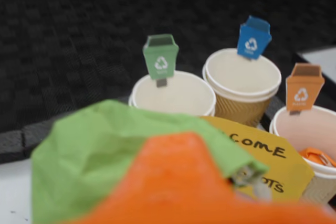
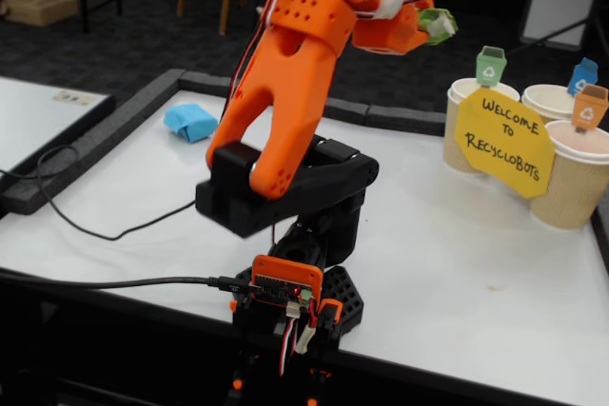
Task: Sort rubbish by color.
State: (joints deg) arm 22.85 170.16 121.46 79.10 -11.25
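My orange gripper (image 2: 433,24) is raised high above the table and shut on the lime green paper wad (image 2: 439,24), just left of the cups in the fixed view. The wrist view is filled at the bottom by that green wad (image 1: 100,156) and one orange finger (image 1: 178,182). Right behind the wad stands the cup with the green bin flag (image 1: 173,94), then the cup with the blue flag (image 1: 241,80) and the cup with the orange flag (image 1: 310,129). The light blue wad (image 2: 190,123) lies on the white table at the far left.
A yellow "Welcome to Recyclobots" sign (image 2: 502,142) leans on the cups' front. Something orange lies in the orange-flag cup (image 1: 316,157). The arm's black base (image 2: 295,197) sits at the table's front edge, with a cable (image 2: 105,227) trailing left. Dark foam edging (image 2: 86,145) borders the white table (image 2: 457,273).
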